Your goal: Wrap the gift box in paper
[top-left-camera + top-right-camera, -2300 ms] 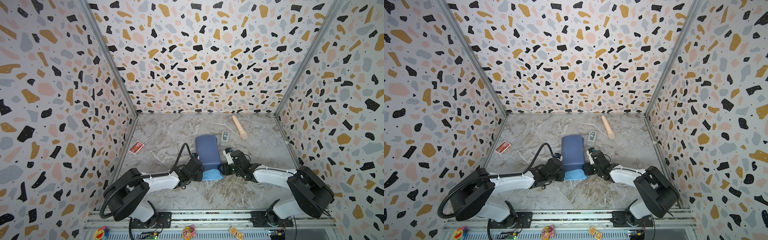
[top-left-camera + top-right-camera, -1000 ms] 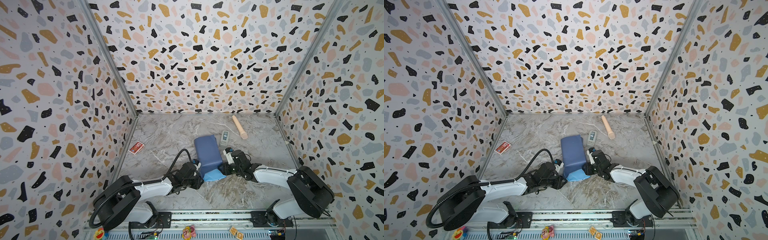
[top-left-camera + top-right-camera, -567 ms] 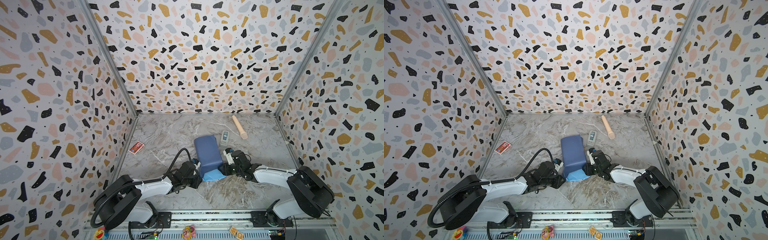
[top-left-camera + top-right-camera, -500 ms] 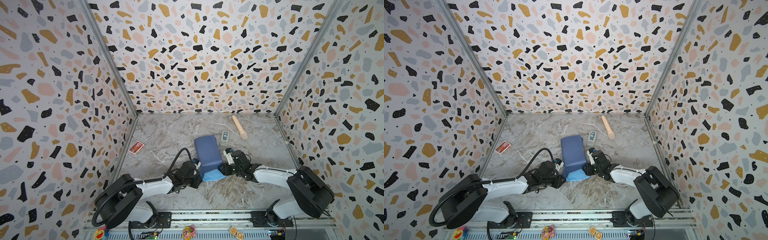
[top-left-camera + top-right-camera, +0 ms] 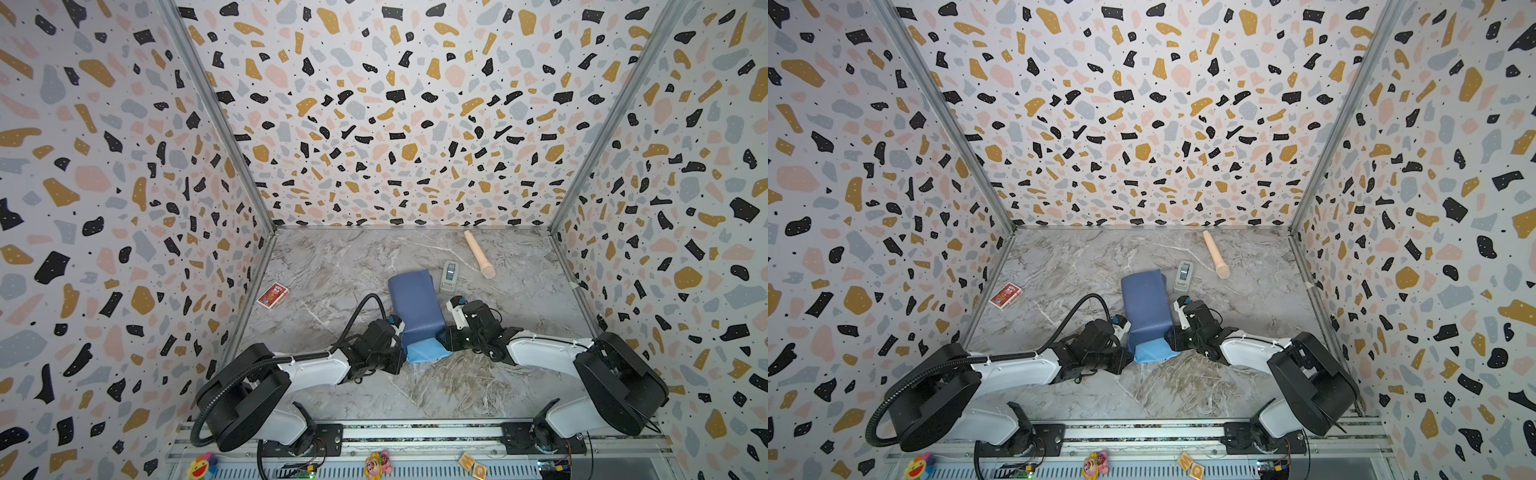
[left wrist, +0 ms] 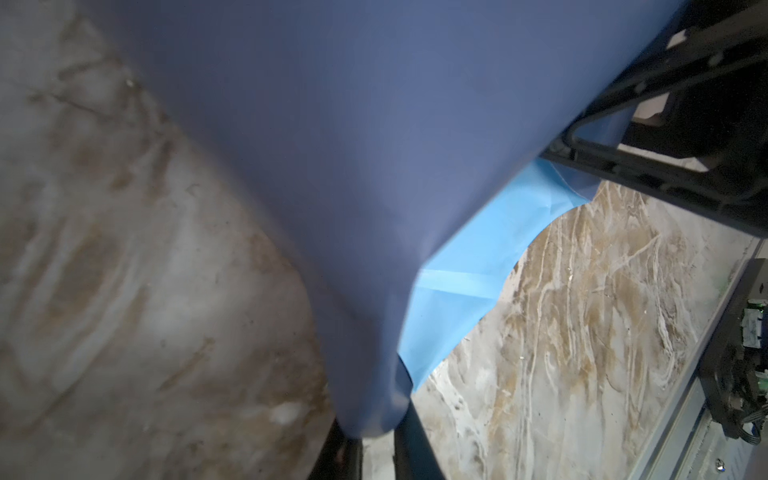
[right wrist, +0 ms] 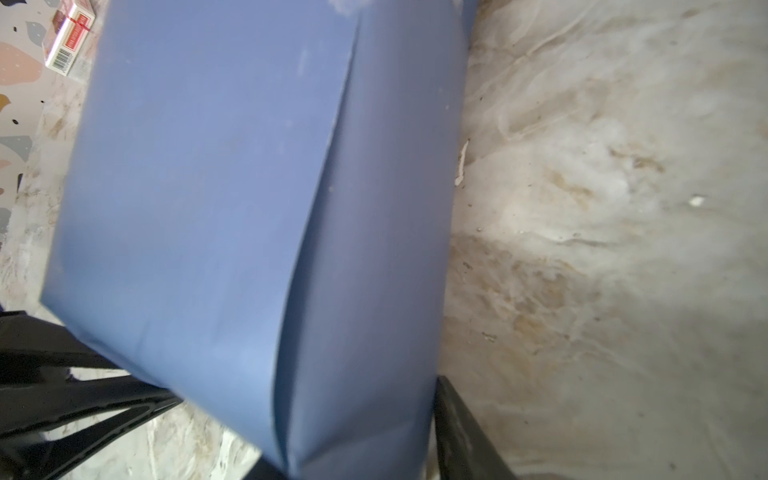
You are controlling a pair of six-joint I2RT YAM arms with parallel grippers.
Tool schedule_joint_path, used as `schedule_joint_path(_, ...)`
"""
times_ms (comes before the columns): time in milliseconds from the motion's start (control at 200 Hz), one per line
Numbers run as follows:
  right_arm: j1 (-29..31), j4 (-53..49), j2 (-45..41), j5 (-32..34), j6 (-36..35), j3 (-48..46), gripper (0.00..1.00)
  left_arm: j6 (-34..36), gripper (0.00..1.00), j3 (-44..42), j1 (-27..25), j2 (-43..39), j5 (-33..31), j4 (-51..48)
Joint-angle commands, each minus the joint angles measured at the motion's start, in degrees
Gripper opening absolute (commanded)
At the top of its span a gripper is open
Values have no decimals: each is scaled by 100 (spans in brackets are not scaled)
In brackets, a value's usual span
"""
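The paper [image 5: 415,303] is folded over into a dull blue oblong bundle in the middle of the floor. A light sky-blue flap [image 5: 428,353] sticks out at its near end. The gift box is hidden under the paper. My left gripper [image 5: 401,349] is at the bundle's near left corner. In the left wrist view its fingers [image 6: 376,449] stand close together with a rounded fold of paper between them. My right gripper [image 5: 444,334] is at the near right corner, and in the right wrist view its jaws [image 7: 357,440] straddle the bundle's side layer.
A red card pack [image 5: 272,296] lies near the left wall. A grey tape dispenser [image 5: 449,275] sits just beyond the bundle's far right corner. A tan wooden stick [image 5: 479,259] lies behind it. Patterned walls close in three sides, and a rail runs along the front.
My left gripper drew back from the bundle's left side to its near left corner. The bundle skewed slightly. The right arm stayed put.
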Motion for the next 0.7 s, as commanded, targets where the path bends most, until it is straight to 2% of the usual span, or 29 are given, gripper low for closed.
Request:
schedule_joint_path(0,-13,28,-143,-55,37,-56,44,-66,18,183,20,21,-11,181)
schedule_joint_path(390,-16,18,-155,-80,22,-48,44,-189,26,271,20,125,-322,166)
schedule_joint_path(696,-17,20,-183,-80,18,-48,44,-280,17,246,12,136,-582,34)
